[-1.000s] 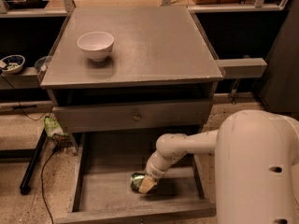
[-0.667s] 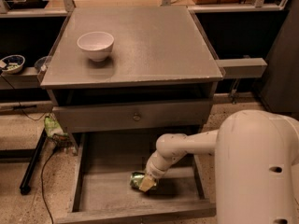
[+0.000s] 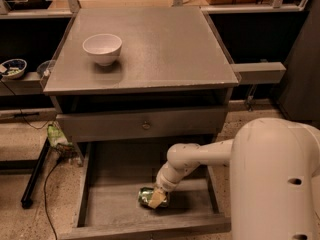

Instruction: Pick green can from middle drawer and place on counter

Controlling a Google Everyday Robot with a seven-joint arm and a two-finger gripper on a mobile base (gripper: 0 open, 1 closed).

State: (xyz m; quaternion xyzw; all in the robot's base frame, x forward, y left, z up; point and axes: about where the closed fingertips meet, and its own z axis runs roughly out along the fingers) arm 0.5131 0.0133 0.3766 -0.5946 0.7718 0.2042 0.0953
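No legible text anywhere

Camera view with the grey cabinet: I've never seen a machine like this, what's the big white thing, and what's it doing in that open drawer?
The big white shape is a robot's body, and its arm reaches out from it. The one picture looks down from above. The arm ends in a claw, which is low in the pulled-out middle drawer, right at a small green can lying on its side on the drawer floor. Whether the claw grips the can is not clear. A white bowl stands on the counter above.
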